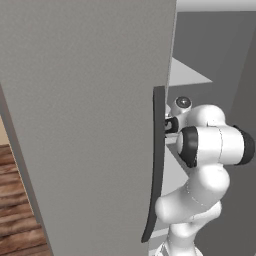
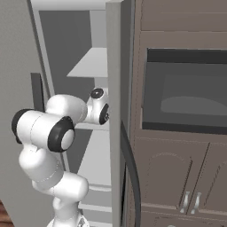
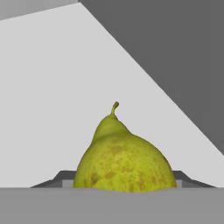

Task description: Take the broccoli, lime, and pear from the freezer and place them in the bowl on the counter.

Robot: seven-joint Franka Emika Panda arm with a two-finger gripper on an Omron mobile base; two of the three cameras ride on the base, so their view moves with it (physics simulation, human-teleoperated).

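The arm reaches into the open freezer [image 1: 90, 125], and the pear [image 3: 124, 159] stands upright on a pale shelf [image 3: 57, 109] right against the hand, though I cannot tell whether the hand pinches it yet.

Pale grey shelf [image 3: 65, 87] inside the freezer [image 1: 85, 125]. A yellow-green, brown-speckled pear [image 3: 122, 159] rests on it, stem pointing up
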